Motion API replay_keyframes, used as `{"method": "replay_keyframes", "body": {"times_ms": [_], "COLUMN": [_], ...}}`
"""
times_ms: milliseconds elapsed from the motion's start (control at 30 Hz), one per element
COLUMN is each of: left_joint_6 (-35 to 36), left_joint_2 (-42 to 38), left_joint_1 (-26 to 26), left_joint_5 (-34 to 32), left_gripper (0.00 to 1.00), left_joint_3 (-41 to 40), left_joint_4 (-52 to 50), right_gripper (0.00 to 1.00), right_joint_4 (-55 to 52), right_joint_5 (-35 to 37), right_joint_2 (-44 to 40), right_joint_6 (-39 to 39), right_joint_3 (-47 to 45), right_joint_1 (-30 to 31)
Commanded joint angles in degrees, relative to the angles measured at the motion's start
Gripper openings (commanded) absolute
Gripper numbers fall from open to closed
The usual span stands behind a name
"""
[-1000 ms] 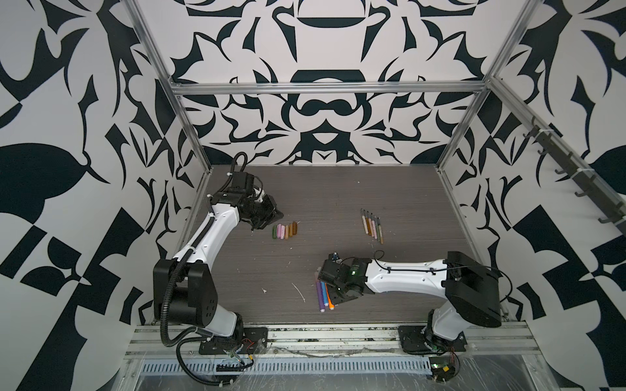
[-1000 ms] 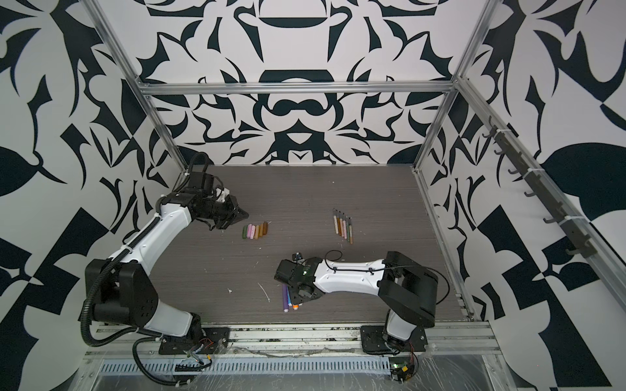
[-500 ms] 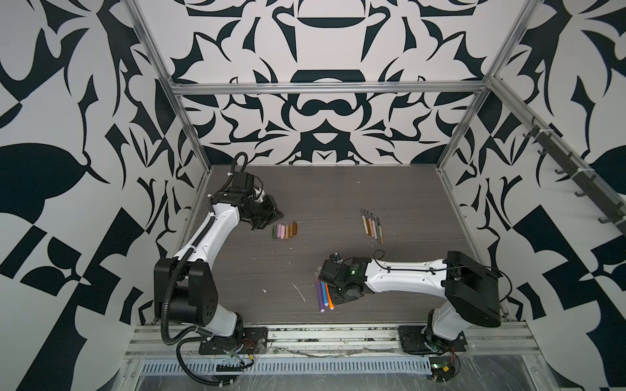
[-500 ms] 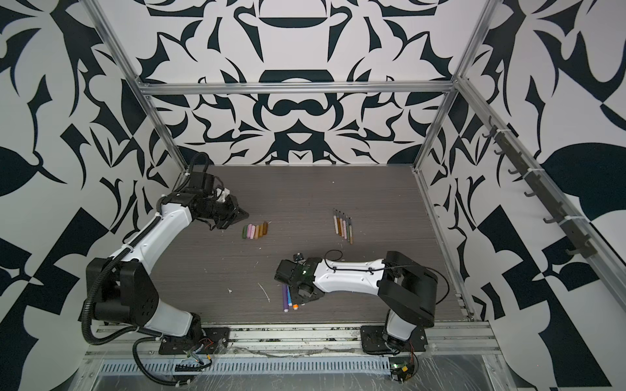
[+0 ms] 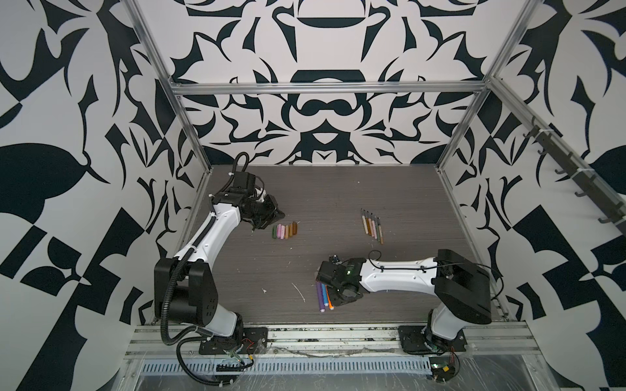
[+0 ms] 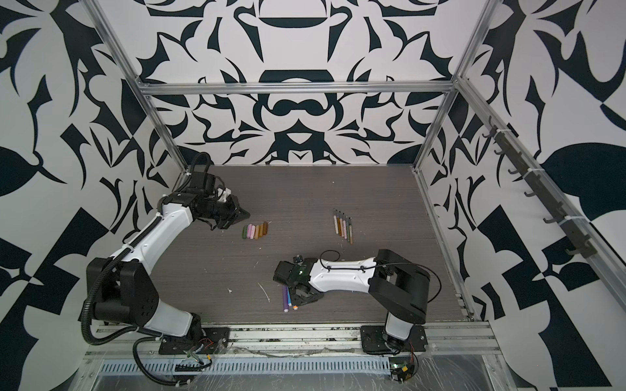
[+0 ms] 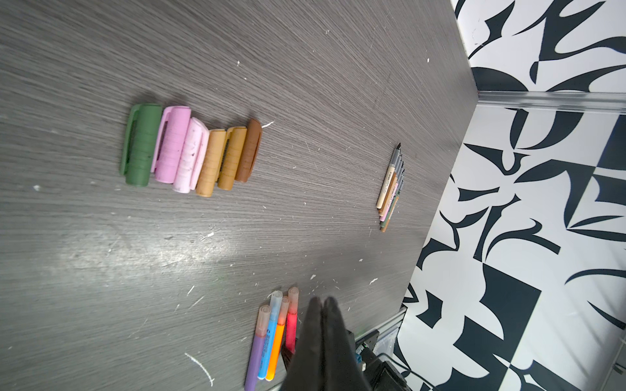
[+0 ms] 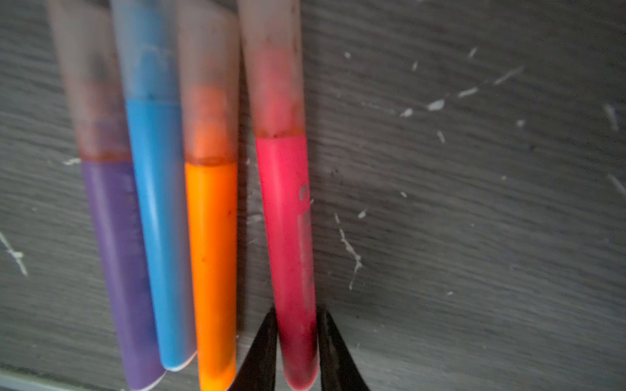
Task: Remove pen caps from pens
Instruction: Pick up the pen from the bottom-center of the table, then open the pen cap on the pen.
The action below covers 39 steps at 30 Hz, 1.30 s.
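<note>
The right gripper (image 8: pixel 297 309) grasps the pink-red pen (image 8: pixel 288 220) at its barrel end. Lift straight, clear of the orange pen (image 8: pixel 211 254) beside it, leaving the translucent cap (image 8: pixel 271 50) exposed. The table (image 5: pixel 305 189) has its near edge close; open room lies left and far. The left gripper (image 7: pixel 322 301), clenched empty, sits far-left near the loose caps (image 5: pixel 285 231).

Purple, blue, orange pens (image 8: pixel 210 237), pink-red pen (image 8: pixel 288 220), grey woodgrain table (image 8: pixel 474 237)
</note>
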Motion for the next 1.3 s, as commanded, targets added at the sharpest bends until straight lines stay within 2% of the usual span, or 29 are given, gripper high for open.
{"method": "replay_keyframes", "body": {"times_ms": [0, 200, 367, 433, 533, 700, 933, 1267], "left_joint_6": [-0.95, -3.56, -6.86, -8.04, -8.79, -9.49, -9.83, -9.97], "left_joint_2": [-0.67, -1.59, -0.53, 0.77, 3.36, 7.10, 11.16, 14.43], "left_joint_1": [-0.91, -4.23, -9.68, -12.34, -15.77, -19.78, -23.98, -25.11], "left_joint_5": [0.94, 0.76, 0.82, 0.73, 0.76, 1.35, 1.72, 2.05], "left_gripper": [0.05, 0.12, 0.21, 0.30, 0.41, 0.46, 0.46, 0.47], "left_joint_3": [-0.25, -0.95, -0.46, 0.57, 3.10, 6.69, 8.43, 10.26], "left_joint_4": [-0.34, 1.18, 3.80, 4.69, 4.99, 5.30, 5.82, 5.96], "right_gripper": [0.20, 0.06, 0.03, 0.02, 0.01, 0.00, 0.00, 0.00], "right_joint_4": [-1.51, -2.47, -3.49, -3.65, -4.77, -4.86, -2.35, -1.66], "right_joint_5": [-0.18, -1.89, -9.46, -14.08, -18.39, -22.11, -24.21, -25.82], "right_joint_2": [-0.35, -6.43, -14.05, -16.31, -17.17, -16.00, -15.78, -16.28], "right_joint_6": [0.65, -4.60, -13.83, -16.48, -18.11, -17.17, -14.09, -13.31], "right_joint_3": [0.82, -0.79, 0.36, 1.56, 4.15, 7.85, 9.62, 9.75], "right_joint_1": [-1.00, -7.29, -17.56, -22.08, -25.55, -26.00, -26.17, -26.18]}}
